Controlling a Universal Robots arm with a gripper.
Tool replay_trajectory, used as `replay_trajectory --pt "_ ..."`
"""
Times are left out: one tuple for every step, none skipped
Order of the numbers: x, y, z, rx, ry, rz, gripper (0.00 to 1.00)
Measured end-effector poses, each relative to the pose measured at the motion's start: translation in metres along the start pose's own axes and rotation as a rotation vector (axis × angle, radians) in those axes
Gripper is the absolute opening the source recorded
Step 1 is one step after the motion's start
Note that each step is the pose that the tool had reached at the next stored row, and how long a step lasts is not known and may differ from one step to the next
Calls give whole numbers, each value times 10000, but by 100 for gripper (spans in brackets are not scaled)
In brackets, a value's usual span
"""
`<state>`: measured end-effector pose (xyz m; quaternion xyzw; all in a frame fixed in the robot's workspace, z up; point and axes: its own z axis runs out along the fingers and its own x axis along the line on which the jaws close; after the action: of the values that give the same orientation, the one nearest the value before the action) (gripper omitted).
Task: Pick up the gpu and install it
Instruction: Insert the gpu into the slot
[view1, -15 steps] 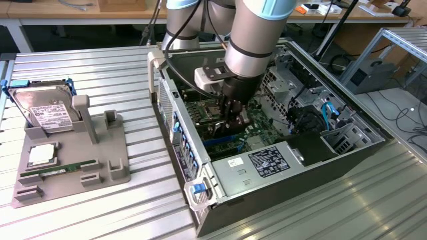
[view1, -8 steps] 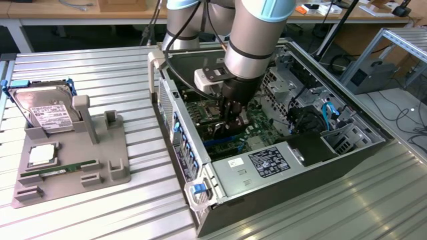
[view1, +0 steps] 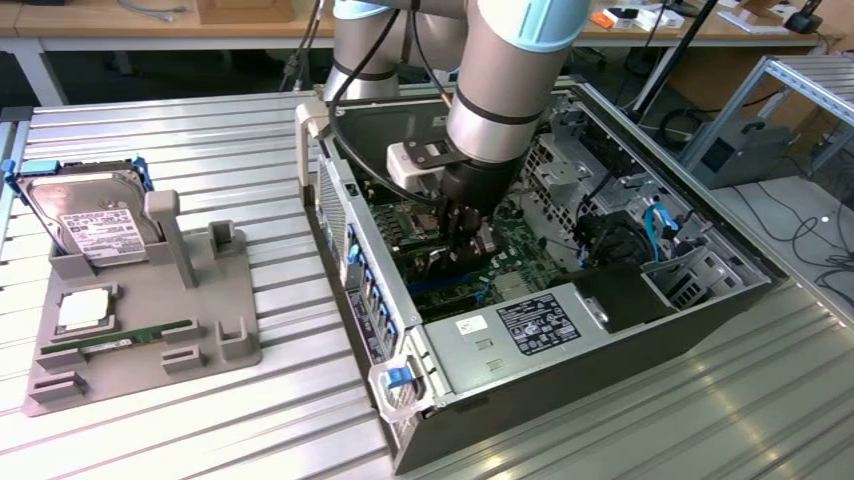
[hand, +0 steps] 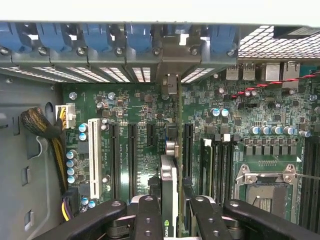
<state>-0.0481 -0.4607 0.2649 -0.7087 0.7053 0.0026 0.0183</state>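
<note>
Arm reaches down into the case (view1: 641, 300), gripper (hand: 172, 210) apparently clamping the gpu (hand: 169, 185) edge-on

Your arm (view1: 514, 75) comes down steeply from the top of the exterior view, its grey tube with a pale blue joint cap leading to the dark wrist, where a white camera block (view1: 416, 165) sits on the side toward the exterior view's left. Your gripper (view1: 467, 245) points straight down, low inside the open computer case (view1: 400, 400). In the wrist view you see its two black fingers (hand: 148, 220) standing partway apart and closed on the gpu (hand: 168, 192) (the card stands edge-on between them, upright).
</note>
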Motion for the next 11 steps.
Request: replay_trajectory --pt "1 0 1 1 0 0 27" --pt "1 4 4 1 1 -1 27" --pt "1 9 6 1 0 1 27" --pt "1 16 9 2 0 2 27" --pt "1 22 11 1 1 1 27" --pt "1 22 12 1 1 0 27" --pt "1 23 12 1 4 1 27" --pt "1 24 12 1 12 2 27" --pt "1 25 13 1 17 6 27" --pt "1 25 13 2 19 14 27" --pt "1 25 12 2 19 19 27"
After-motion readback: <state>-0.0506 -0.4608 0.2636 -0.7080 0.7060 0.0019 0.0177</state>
